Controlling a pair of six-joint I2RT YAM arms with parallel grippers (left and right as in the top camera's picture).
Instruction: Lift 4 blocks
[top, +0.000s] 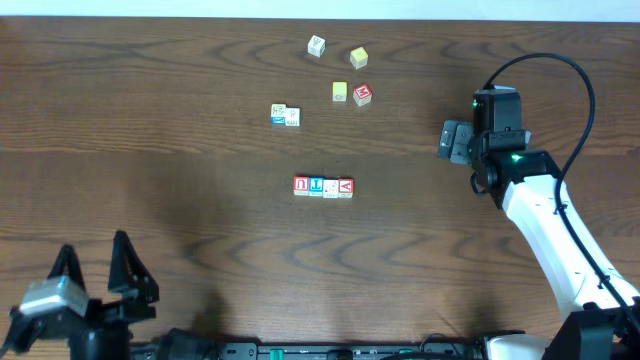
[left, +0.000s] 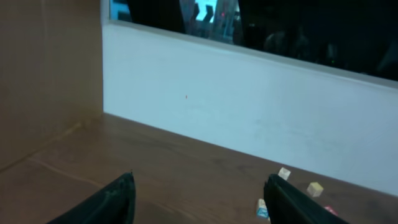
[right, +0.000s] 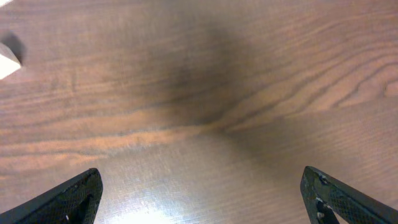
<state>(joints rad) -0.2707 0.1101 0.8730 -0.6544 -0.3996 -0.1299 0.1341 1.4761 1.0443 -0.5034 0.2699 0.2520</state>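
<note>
The 4 blocks sit touching in a short row at the table's middle: a red one with a U-like letter, a blue one, a white one and a red V. My left gripper is at the near left corner, far from the row, open and empty; its wrist view shows the jaws wide apart before the table and the white wall. My right gripper hovers to the right of the row, open, with only table between its fingers. The row shows in neither wrist view.
Loose cubes lie behind the row: a white one, two yellow ones, a red one and a blue-and-white pair. A white wall backs the table. A pale cube's corner shows at the right wrist view's left edge.
</note>
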